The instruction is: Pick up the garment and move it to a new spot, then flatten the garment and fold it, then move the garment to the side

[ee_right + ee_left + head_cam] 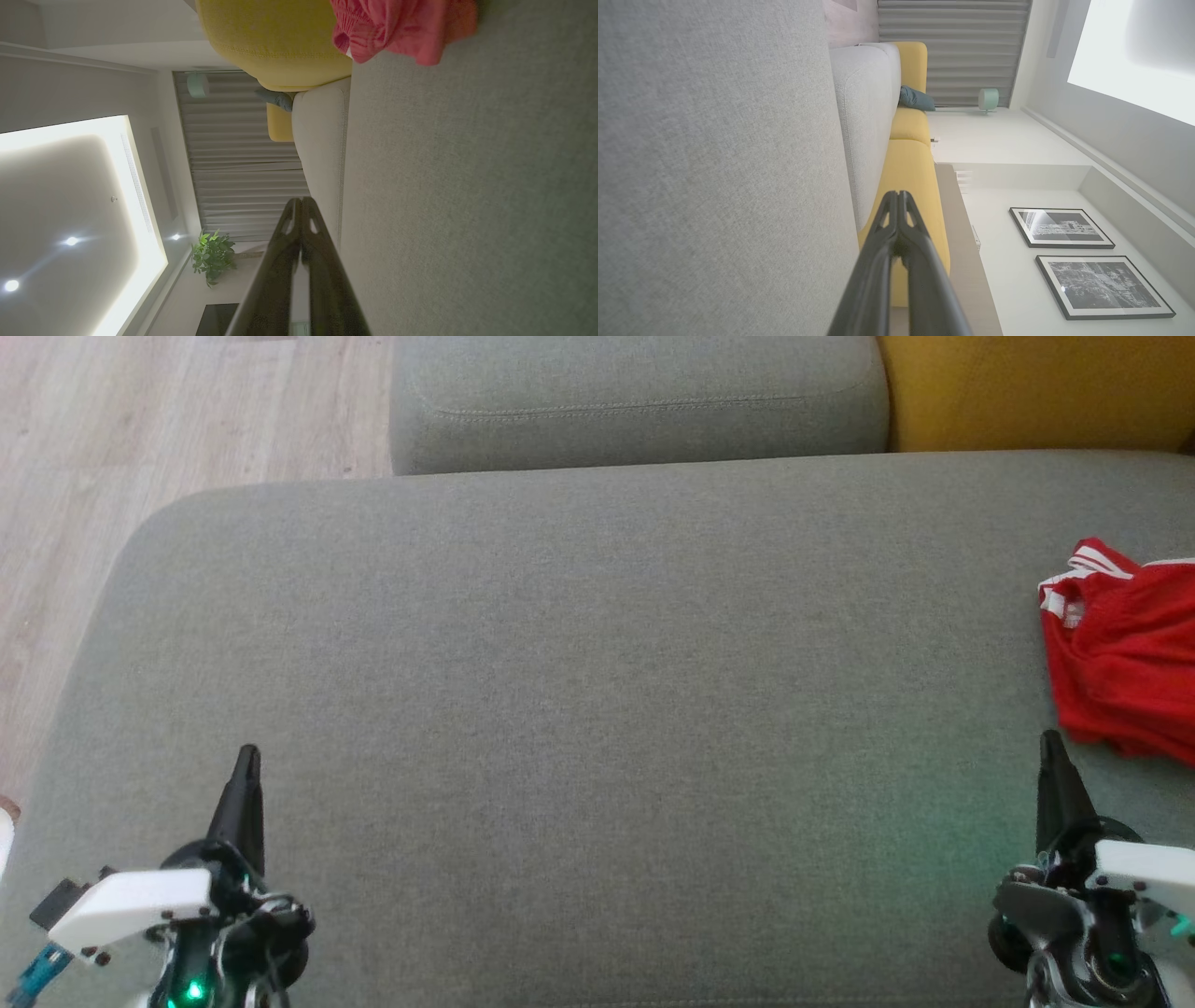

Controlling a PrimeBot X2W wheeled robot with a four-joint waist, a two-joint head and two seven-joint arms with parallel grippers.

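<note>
The garment [1125, 653] is red cloth with white stripes, lying crumpled at the right edge of the grey cushion [579, 663]; part of it runs out of the head view. In the right wrist view the garment [402, 28] lies at the top, on the grey seat. My right gripper [1052, 742] is shut and empty, its tip just short of the garment's near edge. My left gripper [248, 756] is shut and empty at the lower left, far from the cloth. Both wrist views show the fingers pressed together: left gripper [898, 195], right gripper [301, 201].
A grey backrest cushion [635, 401] and a yellow cushion [1036, 387] stand behind the seat. Wooden floor [140, 439] lies off the seat's left edge. The broad middle of the grey seat is bare fabric.
</note>
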